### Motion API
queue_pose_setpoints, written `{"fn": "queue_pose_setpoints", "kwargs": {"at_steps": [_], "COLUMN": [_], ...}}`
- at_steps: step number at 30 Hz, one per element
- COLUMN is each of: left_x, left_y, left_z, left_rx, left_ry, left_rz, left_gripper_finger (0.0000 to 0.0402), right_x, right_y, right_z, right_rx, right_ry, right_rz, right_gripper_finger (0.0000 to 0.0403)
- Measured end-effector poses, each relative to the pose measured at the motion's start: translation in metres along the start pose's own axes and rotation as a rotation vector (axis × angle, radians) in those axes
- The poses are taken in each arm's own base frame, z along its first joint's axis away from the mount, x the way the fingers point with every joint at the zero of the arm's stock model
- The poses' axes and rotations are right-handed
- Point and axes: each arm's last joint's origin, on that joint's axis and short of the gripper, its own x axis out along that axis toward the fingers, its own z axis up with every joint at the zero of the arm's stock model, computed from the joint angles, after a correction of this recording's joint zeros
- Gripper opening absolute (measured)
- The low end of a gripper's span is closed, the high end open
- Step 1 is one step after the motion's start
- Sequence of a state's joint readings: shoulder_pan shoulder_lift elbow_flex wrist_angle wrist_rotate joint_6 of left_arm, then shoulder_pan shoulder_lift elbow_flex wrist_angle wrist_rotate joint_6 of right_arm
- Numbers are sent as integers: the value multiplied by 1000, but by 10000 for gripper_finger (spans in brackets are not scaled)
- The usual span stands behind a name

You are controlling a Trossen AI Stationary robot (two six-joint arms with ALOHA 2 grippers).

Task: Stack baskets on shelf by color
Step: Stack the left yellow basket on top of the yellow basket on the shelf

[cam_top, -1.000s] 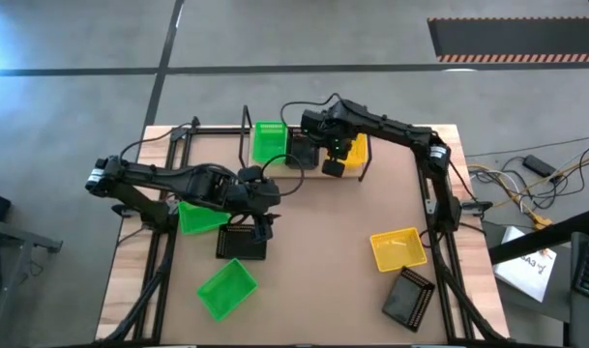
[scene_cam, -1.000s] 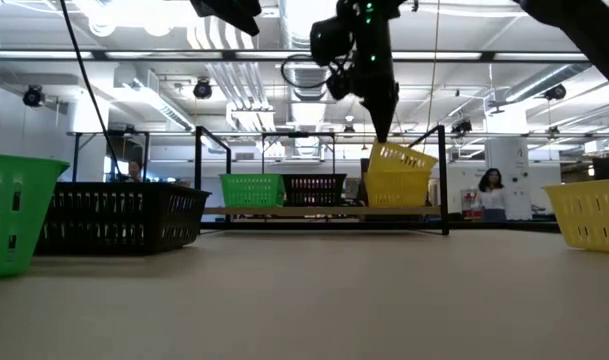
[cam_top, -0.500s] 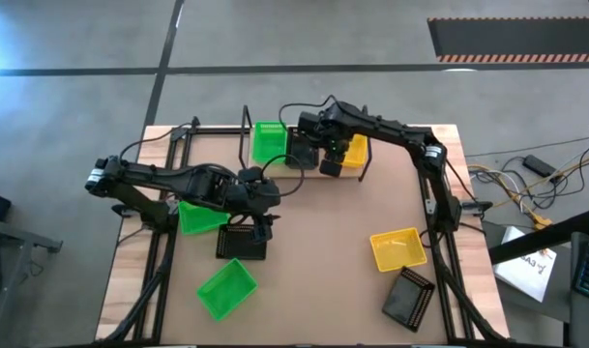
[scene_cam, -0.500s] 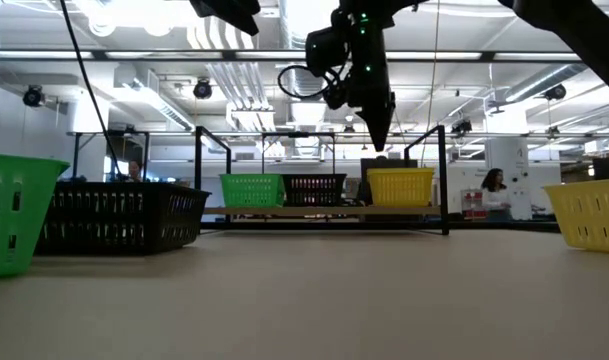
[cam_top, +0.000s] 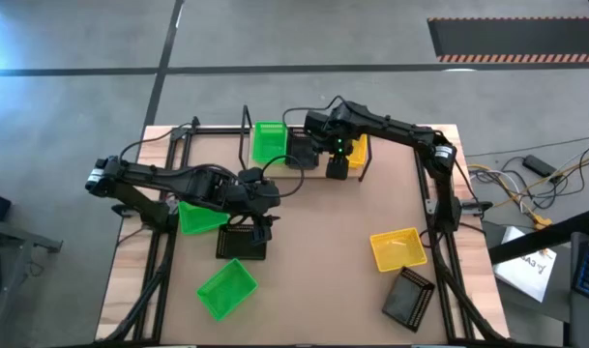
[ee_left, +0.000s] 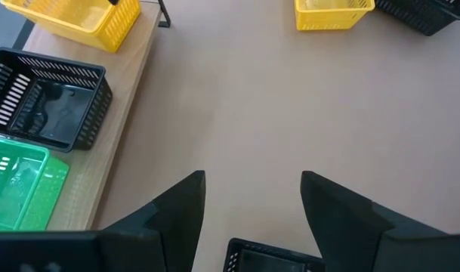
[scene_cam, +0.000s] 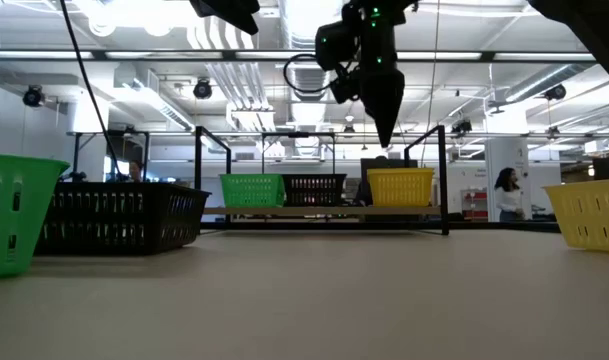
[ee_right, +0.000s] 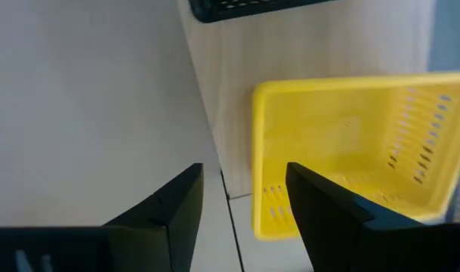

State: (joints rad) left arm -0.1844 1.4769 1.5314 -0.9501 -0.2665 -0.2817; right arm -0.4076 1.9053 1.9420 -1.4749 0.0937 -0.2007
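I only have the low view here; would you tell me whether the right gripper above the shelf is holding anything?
Observer: No. In its wrist view the right gripper is open and empty, with the yellow plastic mesh basket sitting flat on the light wooden shelf board beneath it.
Operator: Thank you. Where is the left gripper?
Observer: From above, the left gripper hovers open over a black mesh basket on the table, beside a green mesh basket.
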Motion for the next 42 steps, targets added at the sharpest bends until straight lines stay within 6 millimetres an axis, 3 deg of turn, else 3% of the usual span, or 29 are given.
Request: {"fn": "queue_pose_setpoints", "kwargs": {"at_steps": [10,18,27,42], "left_x": [0,-1,-1,-1], "left_y": [-2,-3,-3,-3], "left_z": [0,-1,-1,-1], "left_rx": [1,3,5,5], "left_ry": [0,0,0,0], "left_rz": [-6,-8,-9,-9], "left_gripper_finger": [203,203,203,203], "right_x": [39,48,30,44], "right_y": [-4,-1,10,9], "right_z": [-5,-3,4,-1], "right_rx": [-7,-43,-195,-222], "right_ry": [62,46,-18,38], "right_rz": [10,6,-8,-26], "right_gripper_finger": [125,19,14,14]}}
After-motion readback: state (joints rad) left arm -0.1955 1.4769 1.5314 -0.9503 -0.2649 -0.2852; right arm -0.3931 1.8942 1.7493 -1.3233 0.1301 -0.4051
